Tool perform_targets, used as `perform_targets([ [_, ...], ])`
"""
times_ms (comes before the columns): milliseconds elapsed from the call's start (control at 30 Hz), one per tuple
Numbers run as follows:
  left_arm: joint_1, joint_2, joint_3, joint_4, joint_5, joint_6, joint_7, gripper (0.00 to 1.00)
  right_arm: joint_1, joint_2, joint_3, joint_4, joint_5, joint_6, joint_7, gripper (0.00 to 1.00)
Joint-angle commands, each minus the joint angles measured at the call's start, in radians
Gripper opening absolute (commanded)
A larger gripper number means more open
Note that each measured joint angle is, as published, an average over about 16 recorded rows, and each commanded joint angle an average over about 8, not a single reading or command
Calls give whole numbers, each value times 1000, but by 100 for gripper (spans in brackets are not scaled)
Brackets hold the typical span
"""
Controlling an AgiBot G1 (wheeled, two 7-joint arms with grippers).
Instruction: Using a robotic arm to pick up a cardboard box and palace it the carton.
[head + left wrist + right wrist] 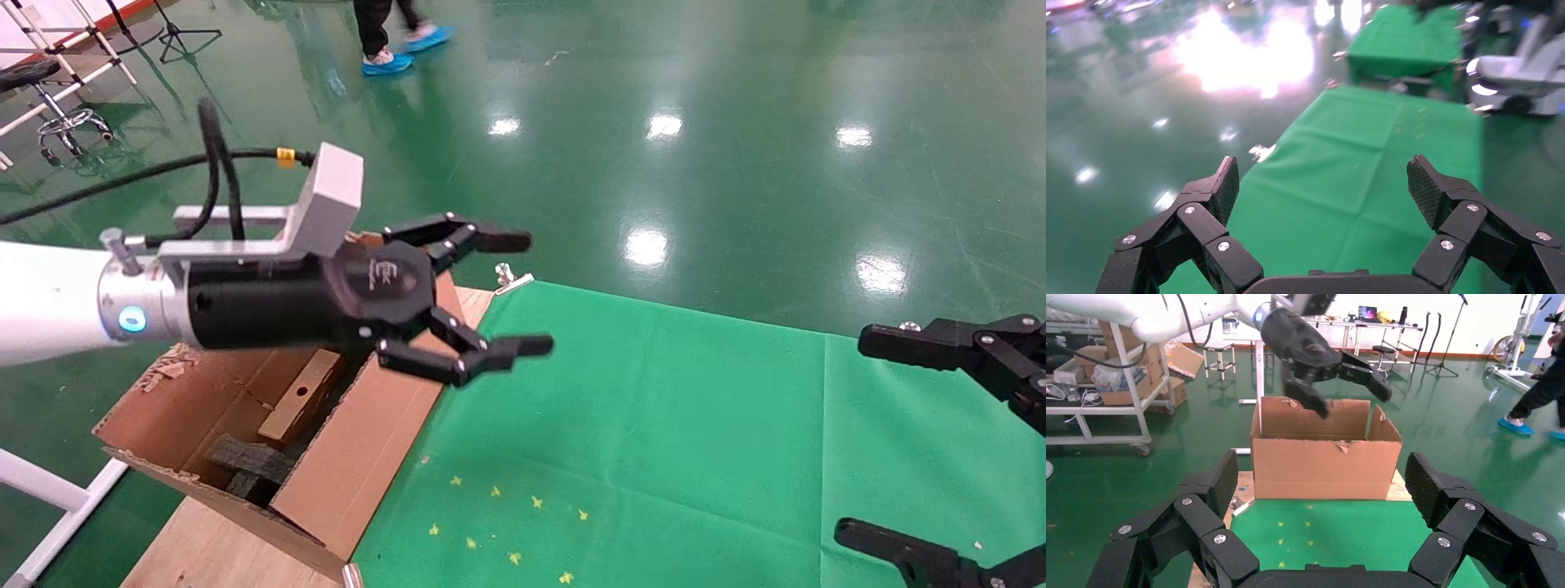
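A green cloth covers the tabletop (654, 425). At its edge, the small brown holed cardboard box (299, 398) already lies tilted inside the large torn-flapped carton (359, 465). Above, the left black linkage claw (523, 294) hangs spread, empty; the right claw (1321, 496) is parked, also spread. The box looks light and stiff, best gripped across its narrow sides.

Bright overhead lighting; glare patches on green floor (735, 163); left wrist background blurred.
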Motion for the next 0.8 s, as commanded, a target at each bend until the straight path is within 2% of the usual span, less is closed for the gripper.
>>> perform_targets([
  [33,31,-1,-13,-40,-34,5,2,100,0,0,0,0,0,0,0,100],
  [400,170,-4,-71,-217,-185,28,13,100,0,0,0,0,0,0,0,100],
  [800,171,-4,-72,-217,-187,28,14,100,0,0,0,0,1,1,0,100],
])
